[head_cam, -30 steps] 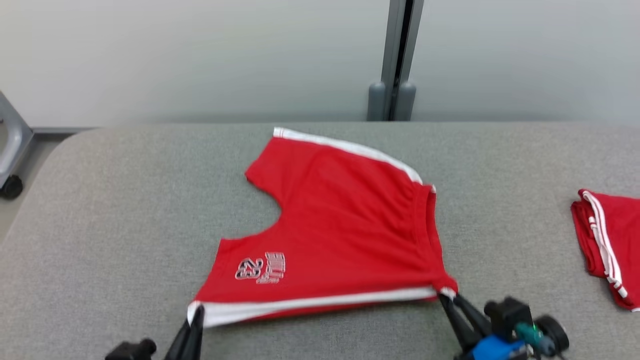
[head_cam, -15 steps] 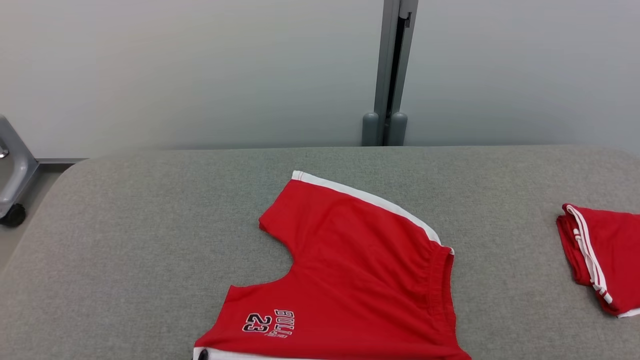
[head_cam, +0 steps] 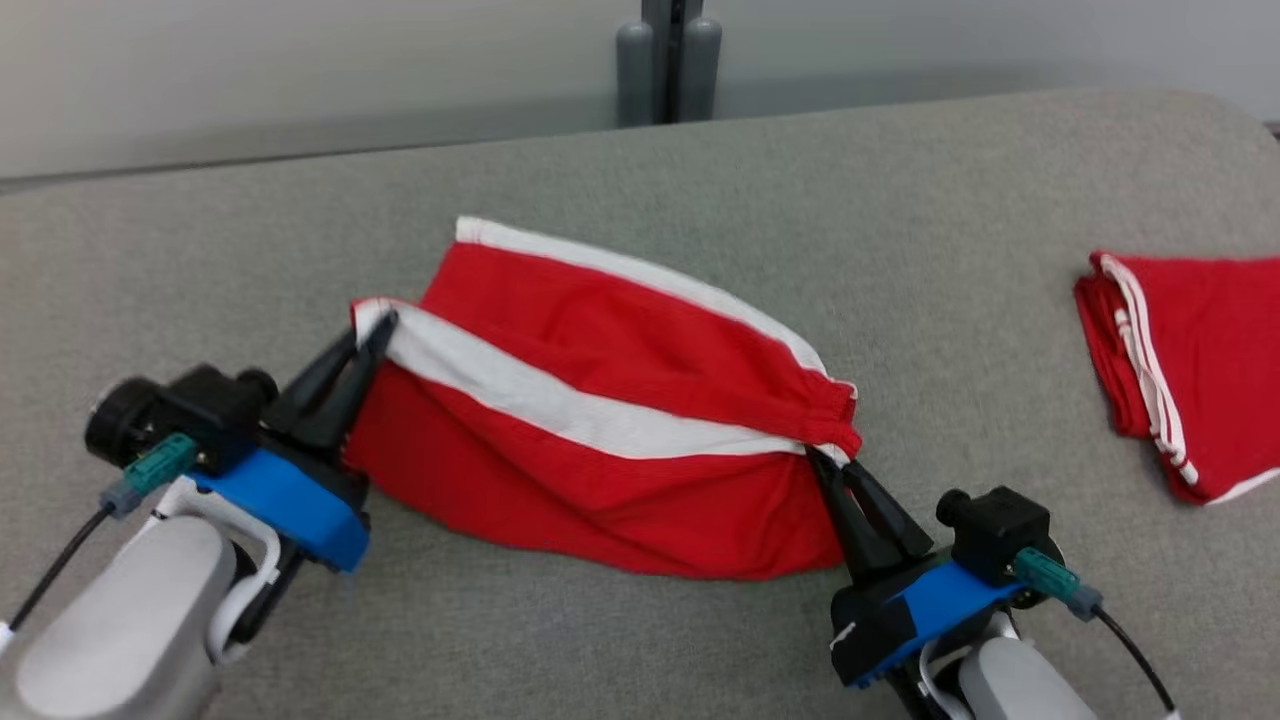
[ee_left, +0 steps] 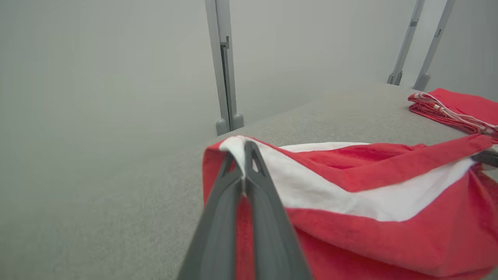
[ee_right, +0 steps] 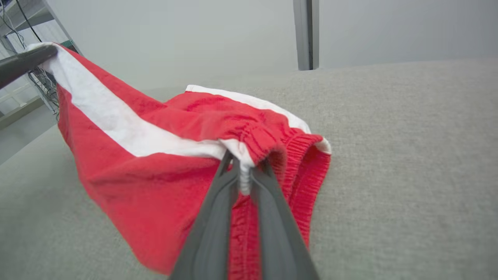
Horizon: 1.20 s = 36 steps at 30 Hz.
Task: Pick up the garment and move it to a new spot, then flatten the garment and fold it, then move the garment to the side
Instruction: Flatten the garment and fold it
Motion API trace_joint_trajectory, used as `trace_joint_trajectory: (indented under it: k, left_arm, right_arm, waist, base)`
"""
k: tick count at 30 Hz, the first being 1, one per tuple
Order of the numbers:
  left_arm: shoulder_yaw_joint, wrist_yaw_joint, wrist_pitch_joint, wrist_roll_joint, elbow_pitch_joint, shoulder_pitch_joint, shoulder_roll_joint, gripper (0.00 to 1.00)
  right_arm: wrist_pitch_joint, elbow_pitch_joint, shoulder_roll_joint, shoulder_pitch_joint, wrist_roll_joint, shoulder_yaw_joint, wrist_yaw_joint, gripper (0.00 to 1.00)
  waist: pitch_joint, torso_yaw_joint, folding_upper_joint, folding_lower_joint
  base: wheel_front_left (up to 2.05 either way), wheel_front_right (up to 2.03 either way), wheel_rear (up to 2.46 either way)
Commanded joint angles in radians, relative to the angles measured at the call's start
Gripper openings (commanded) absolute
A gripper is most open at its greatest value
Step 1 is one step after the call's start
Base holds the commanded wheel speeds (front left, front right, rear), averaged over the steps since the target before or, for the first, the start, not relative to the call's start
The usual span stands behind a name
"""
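I have the red garment (head_cam: 600,490) at the middle of the bench (head_cam: 640,640), with its far side lying flat and its near side lifted. My left gripper (head_cam: 375,335) has its jaws clamped on the white-striped leg corner, and my right gripper (head_cam: 825,462) has its jaws clamped on the elastic waistband corner. The garment looks light and limp, sagging between the grips. I judge the corners the right hold, with the edge between them hanging slack.

Nothing legible here tbh. No text, number, brand or label can be made out on the red shorts (head_cam: 600,490), and none on the folded red garment (head_cam: 1215,350) lying well apart from them.
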Motion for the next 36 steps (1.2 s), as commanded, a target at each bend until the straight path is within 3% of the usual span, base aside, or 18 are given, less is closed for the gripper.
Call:
trace_joint_trajectory:
  k: [1,7,13,17,28,29,30,31,32,36]
  left_arm:
    - [-0.063,0.003,0.006,-0.047,0.014,-0.095,0.051,0.00]
    - [-0.261,0.003,0.018,-0.203,0.068,-0.356,0.179,0.00]
    - [-0.405,0.003,0.003,-0.300,0.130,-0.519,0.246,0.00]
    - [-0.462,0.003,-0.008,-0.363,0.163,-0.592,0.250,0.00]
    - [-0.470,0.003,-0.009,-0.425,0.161,-0.577,0.224,0.00]
    - [-0.470,0.003,-0.009,-0.425,0.162,-0.572,0.220,0.03]
    - [-0.468,0.003,-0.009,-0.424,0.163,-0.568,0.216,0.33]
    - [-0.459,0.003,-0.009,-0.427,0.160,-0.561,0.208,0.88]
    - [-0.457,0.003,-0.009,-0.425,0.159,-0.552,0.203,1.00]
    - [-0.426,0.003,-0.009,-0.412,0.158,-0.502,0.174,1.00]
  right_arm:
    - [-0.007,0.022,0.010,-0.053,0.006,-0.008,0.000,0.00]
    - [-0.021,0.084,0.026,-0.195,0.061,-0.011,0.000,0.00]
    - [-0.029,0.123,0.025,-0.314,0.125,0.059,0.000,0.00]
    - [-0.035,0.139,0.025,-0.362,0.155,0.072,0.000,0.00]
    - [-0.035,0.124,0.025,-0.342,0.130,0.031,0.000,0.00]
    - [-0.035,0.127,0.025,-0.342,0.129,0.033,0.000,0.05]
    - [-0.035,0.129,0.025,-0.342,0.121,0.037,0.000,0.65]
    - [-0.035,0.131,0.025,-0.342,0.113,0.043,0.000,1.00]
    - [-0.035,0.131,0.025,-0.340,0.109,0.043,0.000,1.00]
    - [-0.035,0.131,0.024,-0.321,0.063,0.016,0.000,1.00]
  waist:
    - [0.051,-0.003,-0.0001,-0.0003]
    - [0.164,-0.054,-0.0001,-0.0003]
    - [0.244,-0.093,-0.0001,-0.0003]
    - [0.274,-0.106,-0.0001,-0.0003]
    - [0.269,-0.113,-0.0001,-0.0003]
    - [0.267,-0.113,-0.0001,-0.0003]
    - [0.265,-0.113,-0.0001,-0.0003]
    - [0.264,-0.113,-0.0001,-0.0003]
    - [0.262,-0.113,-0.0001,-0.0003]
    - [0.247,-0.105,-0.0001,-0.0003]
  base:
    - [0.00,0.00,0.00]
    - [0.00,0.00,0.00]
    - [0.00,0.00,0.00]
    - [0.00,0.00,0.00]
    - [0.00,0.00,0.00]
    - [0.00,0.00,0.00]
    - [0.00,0.00,0.00]
    - [0.00,0.00,0.00]
    - [0.00,0.00,0.00]
    - [0.00,0.00,0.00]
